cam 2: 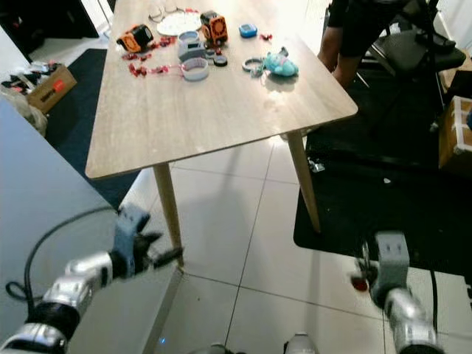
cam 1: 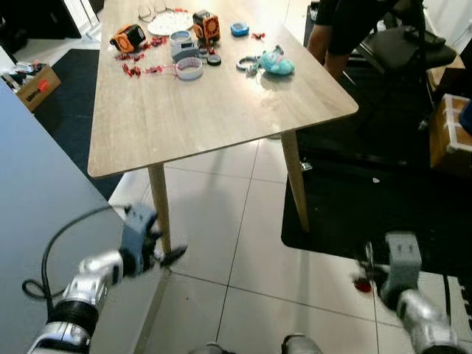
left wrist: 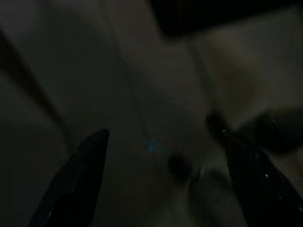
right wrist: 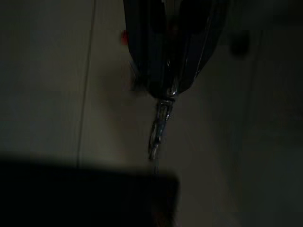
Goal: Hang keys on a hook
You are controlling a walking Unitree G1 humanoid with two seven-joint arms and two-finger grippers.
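My right gripper (cam 1: 366,271) hangs low over the tiled floor at the lower right, shut on a set of keys. In the right wrist view its two dark fingers (right wrist: 142,52) are pressed together, and a metal key chain (right wrist: 158,126) dangles from between their tips. A small red tag (cam 1: 360,285) of the keys shows beside the fingers. My left gripper (cam 1: 171,256) is at the lower left, beside a grey panel and near a table leg. In the left wrist view that gripper (left wrist: 164,138) is open, its fingers wide apart with nothing between them.
A wooden table (cam 1: 221,118) stands ahead with small items at its far end: tape rolls, orange-black gadgets, a teal toy (cam 1: 278,64). A person (cam 1: 346,29) stands at its far right corner. A black mat (cam 1: 369,199) lies right, a grey panel (cam 1: 37,192) left, and a cardboard box (cam 1: 33,85) beyond.
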